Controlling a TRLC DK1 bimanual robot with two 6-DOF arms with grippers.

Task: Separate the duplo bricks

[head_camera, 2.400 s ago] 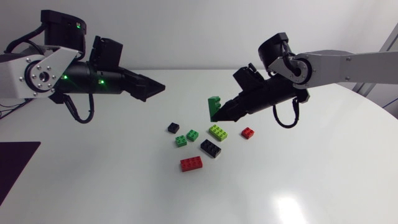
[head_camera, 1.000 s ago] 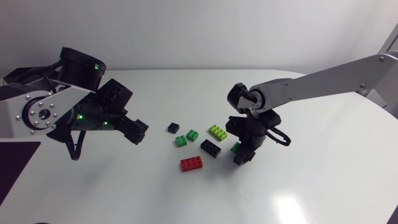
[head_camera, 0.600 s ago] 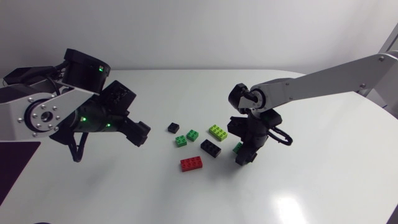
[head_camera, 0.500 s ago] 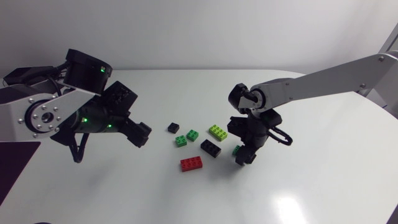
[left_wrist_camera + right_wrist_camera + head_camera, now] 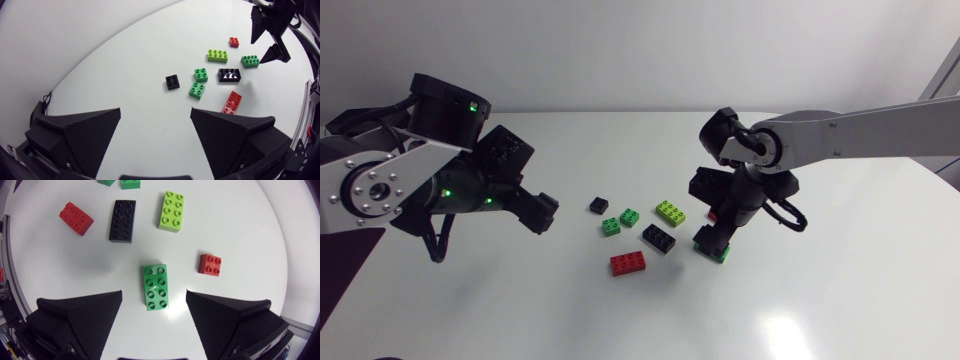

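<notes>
A long green brick (image 5: pixel 156 286) lies flat on the table, between and just below the tips of my right gripper (image 5: pixel 154 299), whose fingers stand open and clear of it. In the head view this gripper (image 5: pixel 719 231) hangs right over the green brick (image 5: pixel 714 247). My left gripper (image 5: pixel 544 208) hovers open at the left, well away from the bricks, with nothing between its fingers (image 5: pixel 80 135). Spread out singly are a lime brick (image 5: pixel 670 212), a long black brick (image 5: pixel 658 238), a long red brick (image 5: pixel 628 263), two small green bricks (image 5: pixel 610 227) (image 5: pixel 629 217) and a small black brick (image 5: pixel 597 206).
A small red brick (image 5: pixel 210 264) lies beside the green one, to the side of my right gripper. The white table (image 5: pixel 520 300) stretches bare in front and to the right of the bricks.
My right gripper has moved down, opened and let go of the green brick on the table. The left arm has moved down and sideways.
</notes>
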